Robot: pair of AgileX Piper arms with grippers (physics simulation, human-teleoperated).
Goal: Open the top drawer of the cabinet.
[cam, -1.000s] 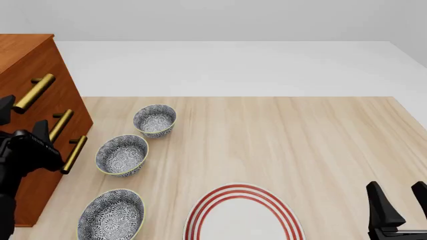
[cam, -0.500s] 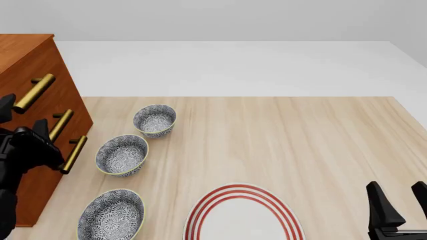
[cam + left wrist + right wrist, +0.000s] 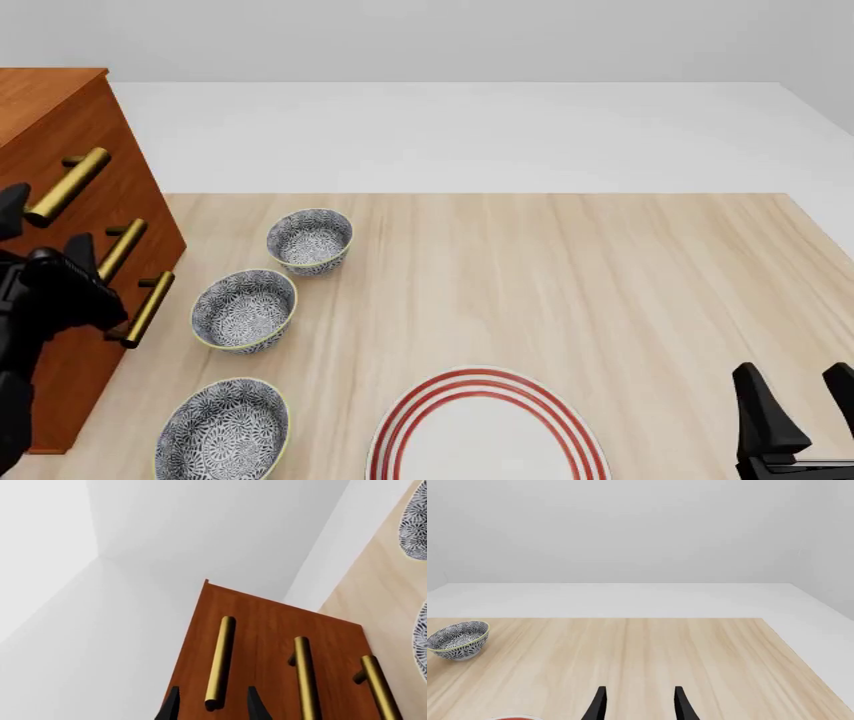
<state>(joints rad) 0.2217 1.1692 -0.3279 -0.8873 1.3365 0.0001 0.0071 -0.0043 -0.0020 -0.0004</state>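
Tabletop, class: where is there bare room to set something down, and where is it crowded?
Free: the wide table stretch from the bowls across to the far and right edges, beyond the red-ringed plate. Crowded: the left strip, three bowls beside the cabinet.

You get bright, even, diffuse light with no clear source; shadows are faint and soft; nothing glares beyond a mild sheen on the brass handles (image 3: 220,662); every view renders sharp, undistorted.
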